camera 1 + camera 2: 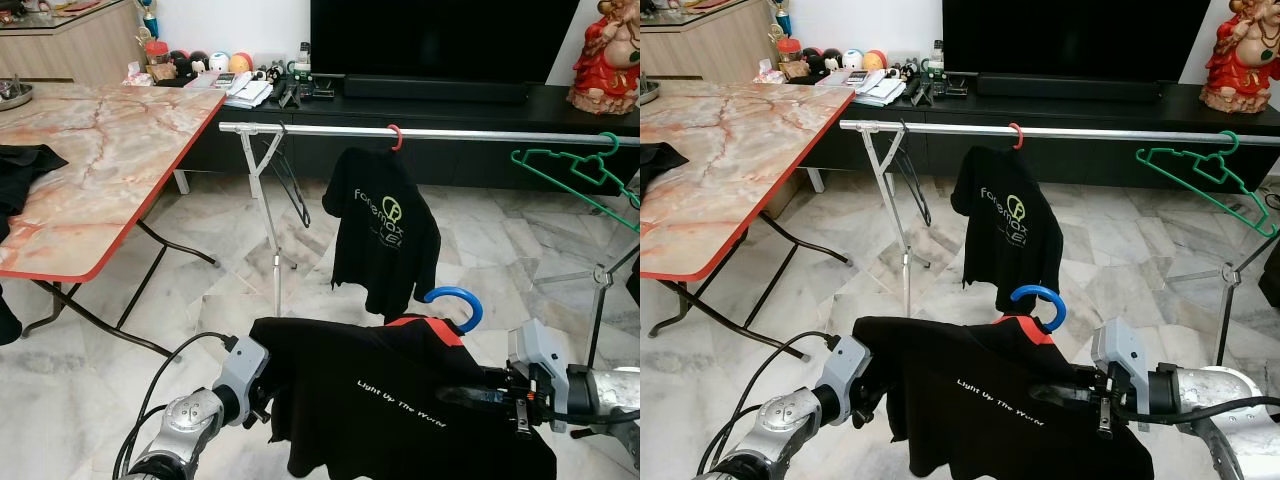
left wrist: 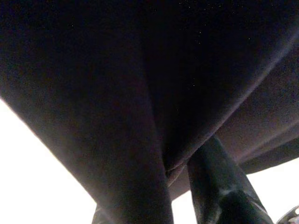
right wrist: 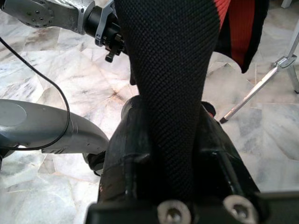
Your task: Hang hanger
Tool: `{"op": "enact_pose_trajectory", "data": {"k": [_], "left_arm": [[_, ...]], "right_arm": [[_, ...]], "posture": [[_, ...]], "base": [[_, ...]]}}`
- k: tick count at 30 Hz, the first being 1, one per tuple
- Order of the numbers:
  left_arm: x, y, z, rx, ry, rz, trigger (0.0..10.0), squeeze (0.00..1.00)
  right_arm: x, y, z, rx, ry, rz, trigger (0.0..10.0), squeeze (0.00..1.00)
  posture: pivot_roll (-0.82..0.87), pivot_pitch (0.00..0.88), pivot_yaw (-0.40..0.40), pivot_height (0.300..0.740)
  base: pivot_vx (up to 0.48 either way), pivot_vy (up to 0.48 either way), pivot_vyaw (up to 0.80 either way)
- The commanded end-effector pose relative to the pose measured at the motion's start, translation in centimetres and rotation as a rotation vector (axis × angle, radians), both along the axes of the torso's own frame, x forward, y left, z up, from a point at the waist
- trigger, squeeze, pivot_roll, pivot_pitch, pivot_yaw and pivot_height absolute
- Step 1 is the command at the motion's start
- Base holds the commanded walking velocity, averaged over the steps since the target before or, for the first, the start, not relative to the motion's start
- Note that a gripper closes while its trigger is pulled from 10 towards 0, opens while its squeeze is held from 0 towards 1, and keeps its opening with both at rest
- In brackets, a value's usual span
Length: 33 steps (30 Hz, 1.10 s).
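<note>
A: What is closest to the robot?
B: A black shirt (image 1: 400,400) on a blue-hooked hanger (image 1: 455,302), stretched between both arms. The right gripper (image 3: 173,140) is clamped on the shirt's fabric. The left gripper (image 1: 262,400) is buried in cloth at the shirt's other side; I cannot tell how far open it is.
A: And beyond?
B: A silver rail (image 1: 430,132) carries another black shirt (image 1: 382,235) on a red hook, and a green hanger (image 1: 575,172). A marble-topped table (image 1: 110,150) stands left; a dark TV cabinet (image 1: 450,100) is farthest.

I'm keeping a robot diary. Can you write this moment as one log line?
step: carry to rail | left gripper and right gripper: shut on black shirt with blue hanger | rail: ahead, not reached
</note>
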<state>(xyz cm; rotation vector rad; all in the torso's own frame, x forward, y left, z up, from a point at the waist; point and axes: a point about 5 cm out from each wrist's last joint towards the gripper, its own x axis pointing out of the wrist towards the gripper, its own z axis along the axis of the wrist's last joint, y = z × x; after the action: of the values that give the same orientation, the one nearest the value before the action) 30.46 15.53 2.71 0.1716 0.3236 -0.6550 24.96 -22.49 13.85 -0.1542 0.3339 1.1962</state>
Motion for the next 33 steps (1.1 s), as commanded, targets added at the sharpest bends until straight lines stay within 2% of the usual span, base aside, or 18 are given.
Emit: {"op": "enact_pose_trajectory", "data": {"k": [1,20,26,27,28,29,33], "left_arm": [[0.1,-0.1,0.2,-0.006,-0.014,-0.013,0.0,0.0],[0.1,-0.1,0.2,0.014,-0.012,-0.026,0.0,0.0],[-0.1,0.0,-0.2,0.05,0.01,-0.02,0.0,0.0],[-0.1,0.2,-0.6,0.112,0.027,-0.004,0.0,0.0],[0.0,0.9,-0.9,0.167,0.04,0.062,0.0,0.0],[0.0,0.9,-0.9,0.167,0.04,0.062,0.0,0.0],[0.4,2.4,-0.9,0.168,0.07,0.239,0.0,0.0]], "right_arm": [[0.0,0.0,0.0,0.013,-0.008,-0.004,10.0,0.0],[0.2,0.2,-0.6,-0.017,-0.009,-0.014,10.0,0.0],[0.8,0.4,-0.5,-0.025,-0.052,-0.051,10.0,0.0],[1.3,0.3,-0.5,-0.043,-0.071,-0.089,10.0,0.0],[2.0,0.0,-0.9,-0.085,-0.082,-0.148,10.0,0.0],[2.0,0.0,-0.9,-0.085,-0.082,-0.148,10.0,0.0],[2.2,-1.0,-2.5,-0.206,-0.054,-0.202,10.0,0.0]], "posture": [[0.02,0.116,-0.023,0.74],[0.03,0.116,-0.023,0.74],[0.02,0.118,-0.021,0.74],[0.03,0.118,-0.022,0.74],[0.03,0.117,-0.023,0.74],[0.03,0.117,-0.023,0.74],[0.04,0.118,-0.025,0.74]], "base": [[0.0,0.0,0.0],[0.0,0.0,0.0],[0.0,0.0,0.0],[0.0,0.0,0.0],[0.0,0.0,0.0],[0.0,0.0,0.0],[0.0,0.0,0.0]]}}
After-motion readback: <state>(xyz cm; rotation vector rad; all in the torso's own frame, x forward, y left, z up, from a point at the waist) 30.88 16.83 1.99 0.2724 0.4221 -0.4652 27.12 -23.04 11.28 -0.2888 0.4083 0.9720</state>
